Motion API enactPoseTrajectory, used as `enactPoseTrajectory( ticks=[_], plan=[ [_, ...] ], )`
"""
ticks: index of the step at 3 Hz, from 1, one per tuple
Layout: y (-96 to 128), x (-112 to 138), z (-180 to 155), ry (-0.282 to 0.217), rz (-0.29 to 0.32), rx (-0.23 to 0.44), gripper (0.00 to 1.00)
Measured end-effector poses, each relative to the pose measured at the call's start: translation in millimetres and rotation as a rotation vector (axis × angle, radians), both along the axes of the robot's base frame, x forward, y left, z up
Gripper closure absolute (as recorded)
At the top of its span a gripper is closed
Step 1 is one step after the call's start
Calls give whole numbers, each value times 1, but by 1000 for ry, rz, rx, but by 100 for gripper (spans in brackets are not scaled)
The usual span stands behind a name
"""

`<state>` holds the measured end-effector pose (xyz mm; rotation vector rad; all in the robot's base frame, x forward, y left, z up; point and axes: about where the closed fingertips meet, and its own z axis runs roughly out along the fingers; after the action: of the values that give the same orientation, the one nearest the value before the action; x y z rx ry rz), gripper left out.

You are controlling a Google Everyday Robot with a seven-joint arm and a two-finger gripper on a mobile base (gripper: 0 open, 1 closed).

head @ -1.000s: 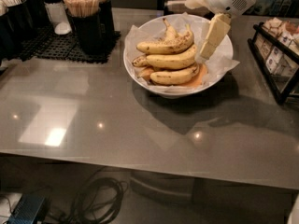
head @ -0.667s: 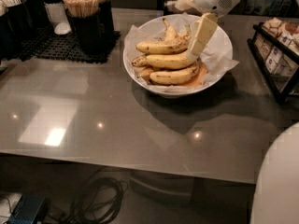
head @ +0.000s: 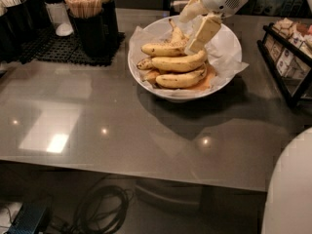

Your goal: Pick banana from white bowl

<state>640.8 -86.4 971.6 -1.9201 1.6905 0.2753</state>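
Observation:
The white bowl (head: pixel 146 77), lined with crumpled white paper, stands at the back middle of the grey table and holds several yellow bananas. A brown-freckled banana (head: pixel 163 49) lies on top at the left of the pile, above two smoother ones (head: pixel 180 64). Another banana (head: pixel 176 33) leans up behind them. My gripper (head: pixel 188 34) hangs over the back right of the pile. Its fingers are spread apart, with one cream finger (head: pixel 205 32) pointing down at the bananas. It holds nothing.
A black holder of wooden stir sticks (head: pixel 85 6) and a black mat (head: pixel 48 50) stand at the back left. A black rack of packets (head: pixel 287 57) stands at the right edge. A white robot part (head: pixel 292 189) fills the lower right. Cables (head: pixel 102 208) lie under the table.
My gripper has moved left and down over the bowl, closer to the bananas. The white robot part has come into view at the lower right. The bananas have not moved.

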Motion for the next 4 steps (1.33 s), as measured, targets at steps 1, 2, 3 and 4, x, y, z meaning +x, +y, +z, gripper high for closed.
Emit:
enactPoseTrajectory(
  ticks=[1,2,3,4],
  plan=[
    [0,0,0,0,0,0,26],
    [5,5,-6,10,5,11,25],
    [15,11,-11,18,20,17,26],
    [19,16,-15,23,23,16,27]
  ],
)
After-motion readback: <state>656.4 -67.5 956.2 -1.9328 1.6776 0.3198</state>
